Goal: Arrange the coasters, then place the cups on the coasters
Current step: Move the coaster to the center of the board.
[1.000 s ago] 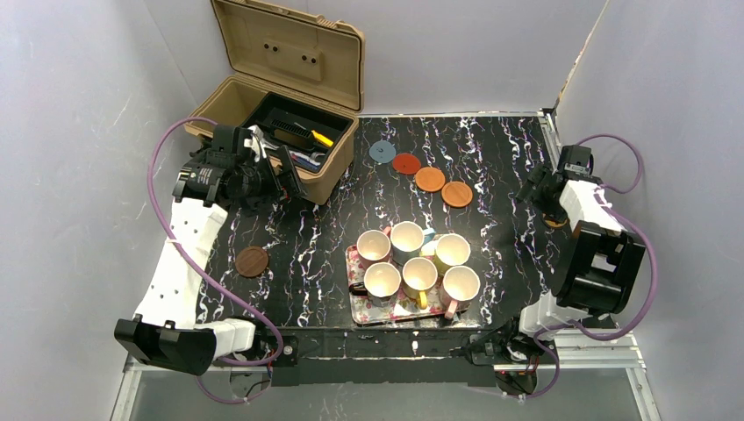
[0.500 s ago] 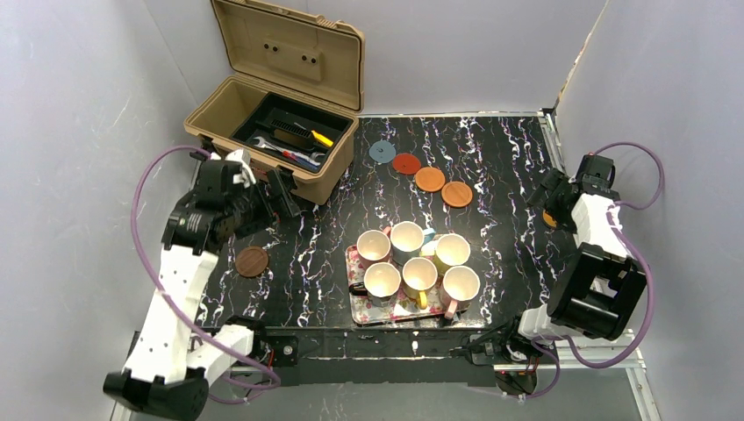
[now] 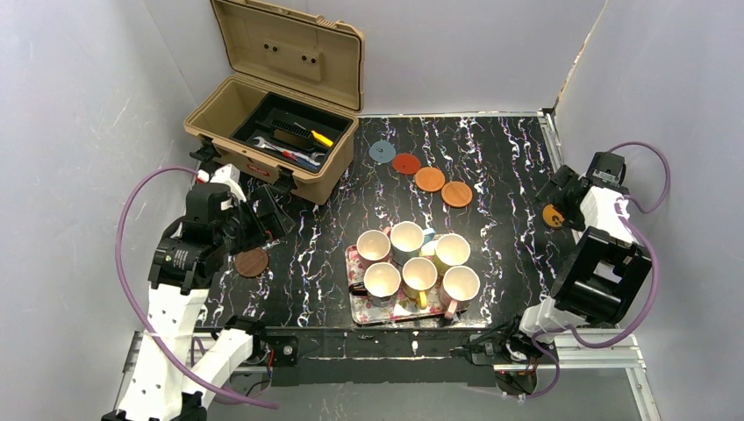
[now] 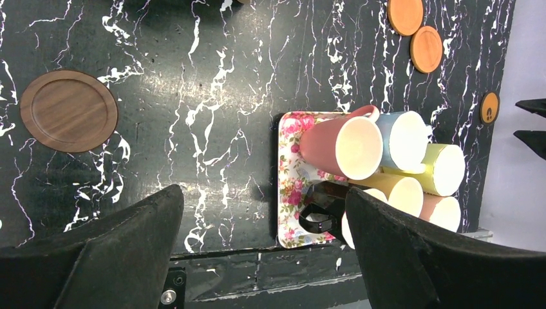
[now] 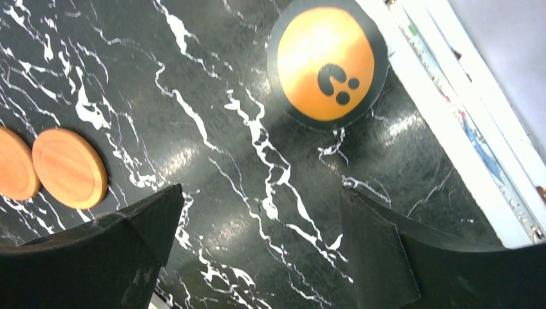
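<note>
Top external: four coasters (image 3: 429,179) in a diagonal row, upper centre; brown coaster (image 3: 251,261) at left, near left gripper (image 4: 263,196), jaws wide, holding nothing. Six cups (image 3: 412,263) crowd the tray (image 4: 290,187), lower centre. Right gripper (image 5: 257,193) wide, empty, beside yellow coaster (image 5: 326,63) at right edge

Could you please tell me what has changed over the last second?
The left gripper has swung away from the toolbox toward the near edge, now open near the dark brown coaster. The right gripper has drawn outward to the right, open, leaving the yellow-orange coaster uncovered. Cups, tray and the other four coasters stayed put.
</note>
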